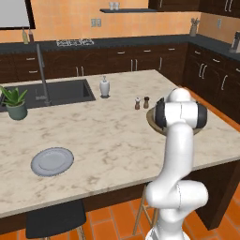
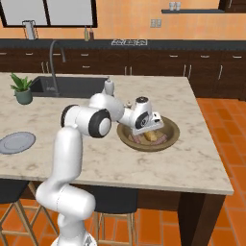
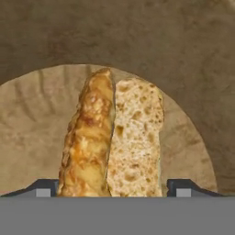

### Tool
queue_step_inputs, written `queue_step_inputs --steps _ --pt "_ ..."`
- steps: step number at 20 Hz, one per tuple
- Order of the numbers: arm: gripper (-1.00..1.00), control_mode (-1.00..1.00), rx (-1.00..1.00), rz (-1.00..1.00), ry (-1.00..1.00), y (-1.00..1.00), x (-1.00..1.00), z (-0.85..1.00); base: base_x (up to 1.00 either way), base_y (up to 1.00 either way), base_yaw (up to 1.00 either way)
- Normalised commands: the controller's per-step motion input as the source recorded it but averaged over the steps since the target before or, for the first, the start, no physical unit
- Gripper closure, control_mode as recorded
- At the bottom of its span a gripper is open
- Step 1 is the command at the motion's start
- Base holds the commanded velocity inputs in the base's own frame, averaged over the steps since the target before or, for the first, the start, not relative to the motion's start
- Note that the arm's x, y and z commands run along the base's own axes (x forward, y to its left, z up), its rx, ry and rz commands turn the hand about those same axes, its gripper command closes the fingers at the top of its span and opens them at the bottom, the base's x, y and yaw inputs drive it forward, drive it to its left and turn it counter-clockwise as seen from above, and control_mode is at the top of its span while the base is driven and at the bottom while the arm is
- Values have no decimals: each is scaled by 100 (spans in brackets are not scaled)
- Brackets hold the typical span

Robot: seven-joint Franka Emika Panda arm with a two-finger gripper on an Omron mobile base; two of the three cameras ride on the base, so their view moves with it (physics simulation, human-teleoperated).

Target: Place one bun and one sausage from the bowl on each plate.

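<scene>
Pincer [image 3: 110, 188] fingertips straddle the bun [image 3: 114, 137], unclenched; plate [image 1: 52, 161] sits far left.

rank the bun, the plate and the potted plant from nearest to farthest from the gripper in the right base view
1. The bun: in the bowl, right under the gripper.
2. The plate: on the counter's left edge.
3. The potted plant: far left, beside the sink; close to the plate's rank.
</scene>
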Motion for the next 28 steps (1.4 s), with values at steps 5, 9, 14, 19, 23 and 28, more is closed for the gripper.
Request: queue_step_inputs --steps 5,9,14,19,23,28 --pt "100 -100 0 0 -16 10 -66 78 0 0 0" --pt "100 -100 0 0 -6 56 -66 85 0 0 0" --pt "100 -100 0 0 0 77 -74 72 0 0 0" --pt "100 -100 0 1 0 99 -75 44 0 0 0" --pt "100 -100 14 14 0 98 -65 1 0 0 0" --pt "100 -100 14 17 0 100 -41 0 0 0 0"
